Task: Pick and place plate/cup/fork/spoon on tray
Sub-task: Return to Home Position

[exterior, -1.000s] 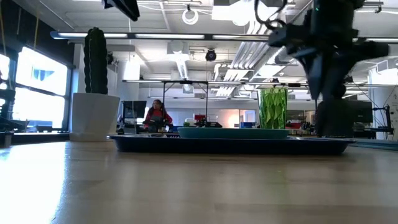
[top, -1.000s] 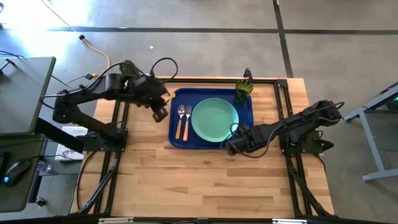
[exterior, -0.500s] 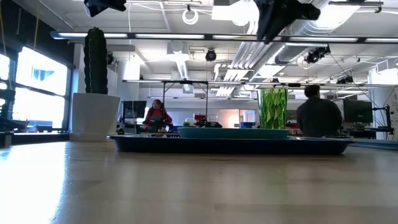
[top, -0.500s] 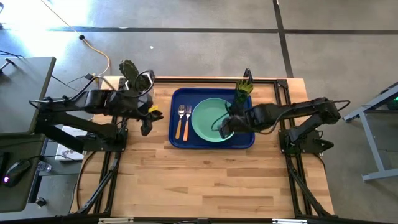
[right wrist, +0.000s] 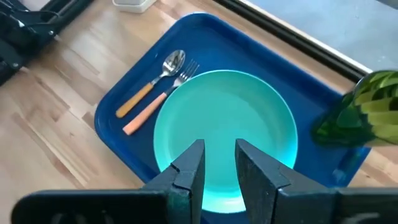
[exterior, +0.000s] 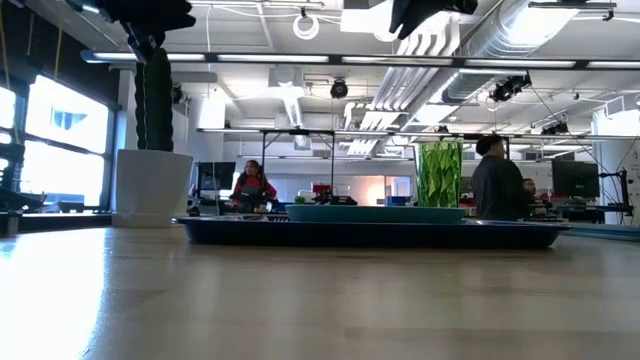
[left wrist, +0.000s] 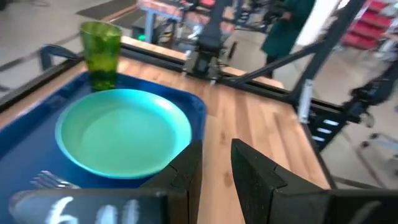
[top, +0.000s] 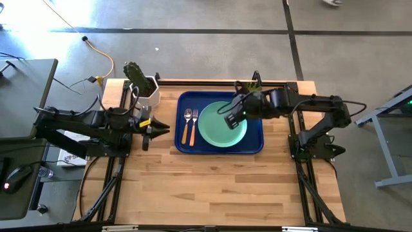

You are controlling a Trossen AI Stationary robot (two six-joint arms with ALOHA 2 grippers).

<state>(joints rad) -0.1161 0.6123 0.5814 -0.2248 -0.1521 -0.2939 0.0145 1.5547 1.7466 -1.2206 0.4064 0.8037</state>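
Filling the tray [top: 254,140] are plate [top: 215,130], cup [right wrist: 360,112], fork [right wrist: 158,99], spoon [right wrist: 146,87].

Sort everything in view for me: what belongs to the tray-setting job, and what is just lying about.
Job: tray; on it the plate, cup, fork and spoon; right gripper above the plate, left gripper beside the tray, jaws slightly apart, empty.
Lying about: cactus in a white pot at a table corner; yellow cable on the floor; standing person in the room behind.
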